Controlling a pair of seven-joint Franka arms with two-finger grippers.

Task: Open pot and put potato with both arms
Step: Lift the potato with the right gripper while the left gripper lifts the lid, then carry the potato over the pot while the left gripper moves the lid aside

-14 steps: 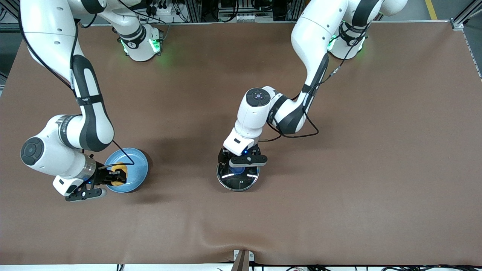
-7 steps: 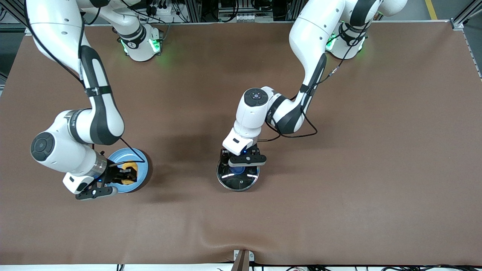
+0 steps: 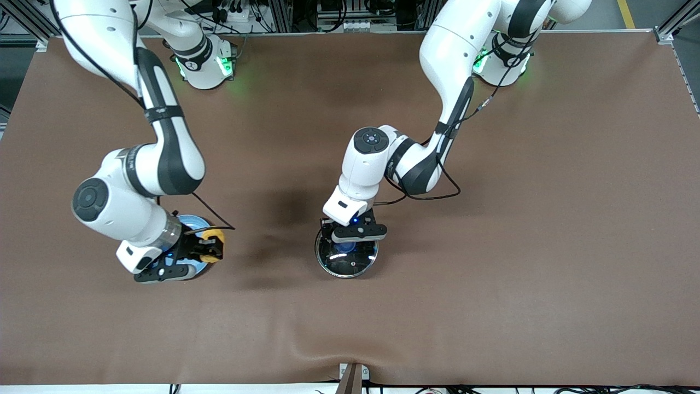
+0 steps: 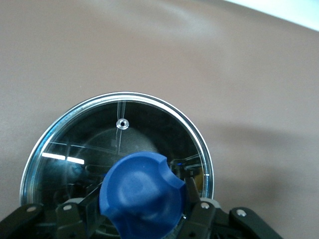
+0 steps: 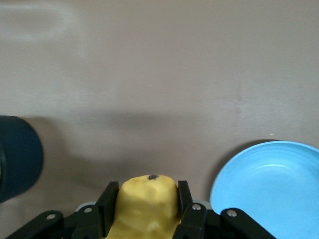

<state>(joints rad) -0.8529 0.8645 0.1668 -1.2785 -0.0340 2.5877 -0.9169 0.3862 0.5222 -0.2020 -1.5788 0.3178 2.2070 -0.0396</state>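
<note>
The pot (image 3: 345, 264) stands mid-table under its steel-rimmed glass lid (image 4: 119, 142); its handle is hidden under the left arm. My left gripper (image 3: 346, 244) is shut on the lid's blue knob (image 4: 142, 196), with a finger on each side. My right gripper (image 3: 210, 247) is shut on the yellow potato (image 3: 212, 236) and holds it in the air over the edge of the light-blue plate (image 3: 190, 220) that is toward the pot. In the right wrist view the potato (image 5: 147, 204) sits between the fingers and the pot's dark side (image 5: 17, 159) shows at the edge.
The light-blue plate (image 5: 269, 181) lies on the brown table cover toward the right arm's end and has nothing on it. Bare brown cover lies between the plate and the pot. A fold in the cover (image 3: 322, 342) shows near the front edge.
My right arm has lifted the potato from the middle of the plate and carried it toward the pot, to the plate's edge. My left gripper has closed on the lid knob.
</note>
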